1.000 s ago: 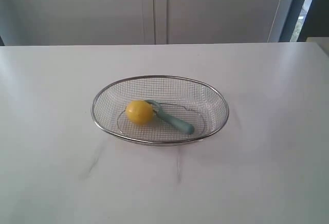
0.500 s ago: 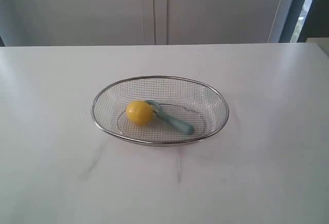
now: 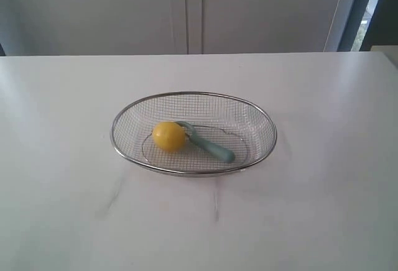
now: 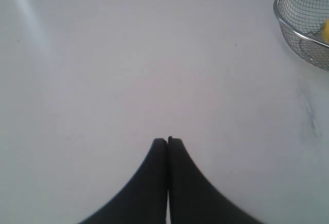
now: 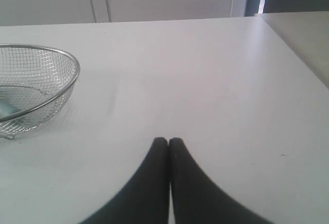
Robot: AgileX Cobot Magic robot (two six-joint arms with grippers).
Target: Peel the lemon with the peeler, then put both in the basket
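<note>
The wire-mesh basket [image 3: 118, 143] stands in the middle of the white table. Inside it lies the yellow lemon [image 3: 168, 136], at the left of the basket's floor. The teal-handled peeler [image 3: 214, 149] rests beside it, blade head touching the lemon and handle pointing right. Neither arm shows in the exterior view. My left gripper [image 4: 167, 141] is shut and empty over bare table, with the basket's rim [image 4: 293, 26] and a sliver of lemon [image 4: 325, 30] far off. My right gripper [image 5: 168, 141] is also shut and empty, apart from the basket [image 5: 56, 54].
Pale cabinet doors [image 3: 186, 10] stand behind the table's far edge. A dark frame and window strip [image 3: 367, 10] sit at the back right. The table's right edge [image 5: 293, 49] shows in the right wrist view.
</note>
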